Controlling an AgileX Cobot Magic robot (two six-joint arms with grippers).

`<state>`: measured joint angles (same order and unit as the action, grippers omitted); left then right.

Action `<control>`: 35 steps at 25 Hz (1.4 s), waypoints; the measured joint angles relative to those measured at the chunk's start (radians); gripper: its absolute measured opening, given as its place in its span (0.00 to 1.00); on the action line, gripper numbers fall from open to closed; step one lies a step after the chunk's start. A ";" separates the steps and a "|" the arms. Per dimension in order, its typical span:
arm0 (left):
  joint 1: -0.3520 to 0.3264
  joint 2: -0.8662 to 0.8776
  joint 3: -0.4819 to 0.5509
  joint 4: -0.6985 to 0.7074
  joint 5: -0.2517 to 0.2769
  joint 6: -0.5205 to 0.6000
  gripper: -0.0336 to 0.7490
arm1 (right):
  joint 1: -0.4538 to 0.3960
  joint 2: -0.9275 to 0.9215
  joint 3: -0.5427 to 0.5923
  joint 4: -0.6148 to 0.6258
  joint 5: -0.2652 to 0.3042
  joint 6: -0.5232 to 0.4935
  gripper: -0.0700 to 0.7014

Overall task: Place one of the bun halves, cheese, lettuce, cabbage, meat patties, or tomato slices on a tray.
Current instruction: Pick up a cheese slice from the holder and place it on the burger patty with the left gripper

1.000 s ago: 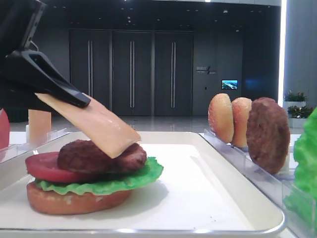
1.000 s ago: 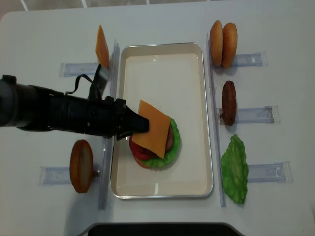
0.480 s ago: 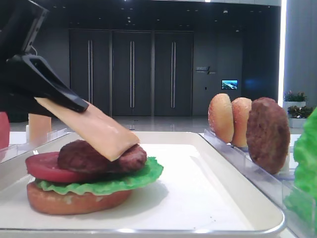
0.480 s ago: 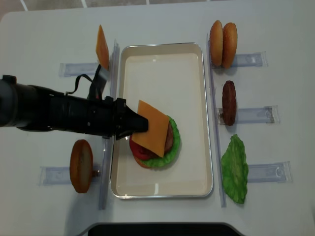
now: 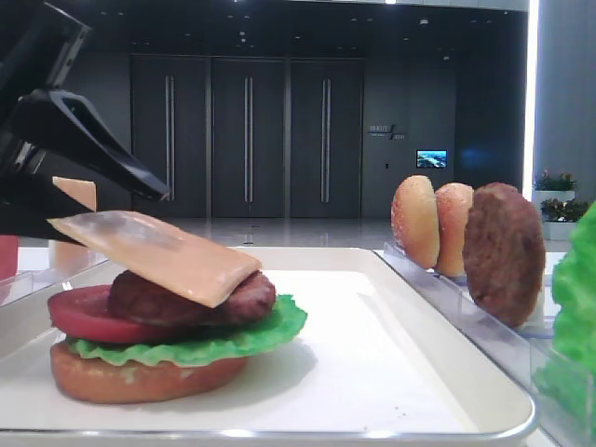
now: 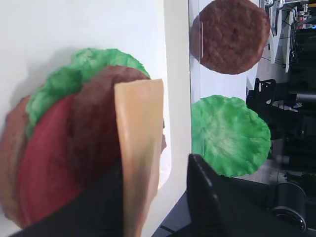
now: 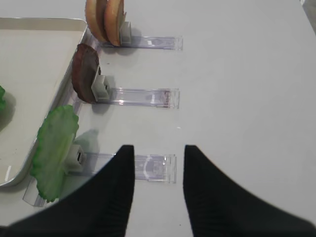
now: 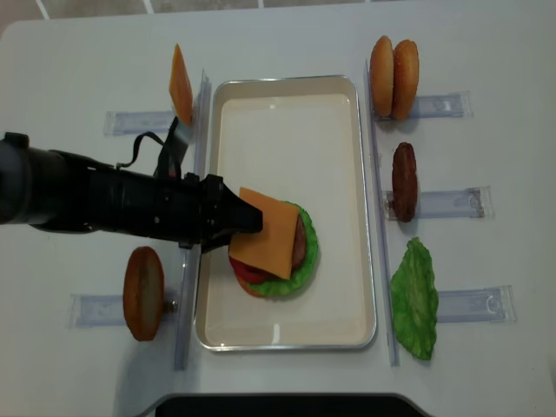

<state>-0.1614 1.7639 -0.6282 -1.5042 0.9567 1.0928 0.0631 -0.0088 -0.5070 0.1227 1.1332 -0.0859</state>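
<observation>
The cheese [image 8: 269, 233] lies nearly flat on a meat patty [image 5: 237, 298]. That patty tops a stack of tomato slice [image 5: 79, 317], lettuce [image 5: 270, 331] and bun half [image 5: 140, 380] on the tray [image 8: 287, 330]. My left gripper [image 8: 250, 219] reaches in from the left and is open. Its upper finger [image 5: 102, 154] stands clear above the cheese, whose left end still lies between the jaws. In the left wrist view the cheese [image 6: 140, 143] leans on one finger, well apart from the other. My right gripper [image 7: 158, 150] hangs open and empty over the table on the right.
Clear racks flank the tray. On the right they hold two bun halves [image 8: 393, 65], a patty [image 8: 404, 181] and a lettuce leaf [image 8: 415, 295]. On the left they hold a second cheese slice [image 8: 180, 82] and a bun half [image 8: 143, 293].
The left jaws have opened. The cheese, held tilted a moment ago, has dropped flatter onto the patty. The right arm has not moved.
</observation>
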 joint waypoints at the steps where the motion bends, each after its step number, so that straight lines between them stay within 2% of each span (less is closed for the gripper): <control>1: 0.000 0.000 0.000 0.000 0.000 -0.002 0.41 | 0.000 0.000 0.000 0.000 0.000 0.000 0.40; 9: 0.000 0.000 -0.039 0.037 0.000 -0.067 0.57 | 0.000 0.000 0.000 0.000 0.000 0.000 0.40; 17: 0.000 0.000 -0.126 0.193 -0.019 -0.243 0.58 | 0.000 0.000 0.000 0.000 0.000 0.000 0.40; 20: 0.000 0.000 -0.128 0.211 -0.028 -0.260 0.59 | 0.000 0.000 0.000 0.000 0.000 0.000 0.40; 26: 0.000 0.000 -0.128 0.231 -0.028 -0.269 0.69 | 0.000 0.000 0.000 0.000 0.000 0.000 0.40; 31: 0.000 0.000 -0.130 0.243 -0.028 -0.284 0.70 | 0.000 0.000 0.000 0.000 0.000 0.000 0.40; 35: 0.000 -0.015 -0.167 0.338 -0.027 -0.366 0.70 | 0.000 0.000 0.000 0.000 0.000 0.000 0.40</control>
<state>-0.1614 1.7488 -0.7948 -1.1658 0.9299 0.7268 0.0631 -0.0088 -0.5070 0.1227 1.1332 -0.0859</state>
